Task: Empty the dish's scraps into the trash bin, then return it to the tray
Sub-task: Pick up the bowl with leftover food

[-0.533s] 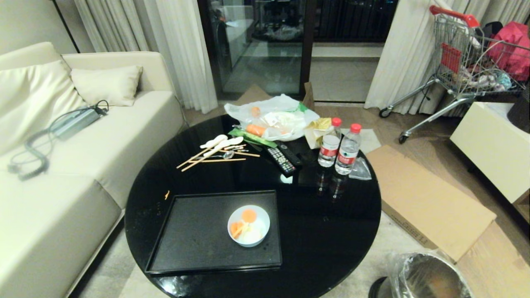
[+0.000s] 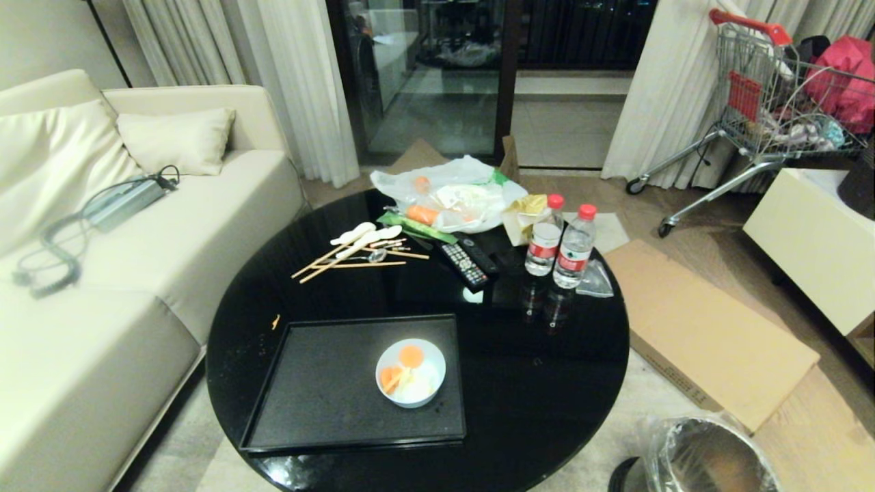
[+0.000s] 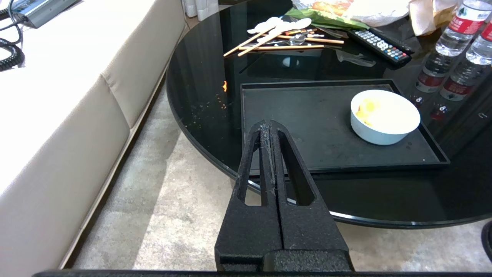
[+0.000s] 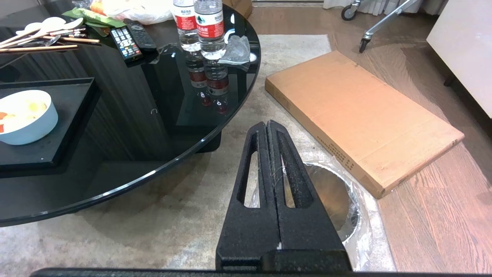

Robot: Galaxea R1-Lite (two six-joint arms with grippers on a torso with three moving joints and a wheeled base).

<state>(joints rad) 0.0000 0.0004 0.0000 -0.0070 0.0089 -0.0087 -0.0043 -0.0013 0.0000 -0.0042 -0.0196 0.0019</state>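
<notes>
The tray [image 2: 321, 383] lies on the round black glass counter [image 2: 547, 383], at the edge nearest the robot, and serves here as the landmark. The dish [image 2: 411, 373] stands upright on the tray, in the corner toward the robot's right, and the scraps [image 2: 403, 369] (orange carrot slices with pale bits) sit inside it. Beyond the tray, toward the far side of the counter, lie chopsticks and white spoons [image 2: 359, 246], a remote control [image 2: 465, 264], two water bottles [image 2: 562, 244] standing side by side, and a white plastic bag [image 2: 458, 191] with carrots showing through. The trash bin [image 2: 711, 454] stands on the floor well to the right of the tray, off the counter, its clear liner crinkled around the rim. A flat cardboard box [image 2: 711, 328] lies on the floor just beyond the bin.

The left pincer [image 3: 268, 125] is clenched, empty, hanging above the floor short of the tray's near left corner. The right pincer [image 4: 267, 125] is likewise clenched and empty, hanging short of the trash bin, well apart from the tray.
</notes>
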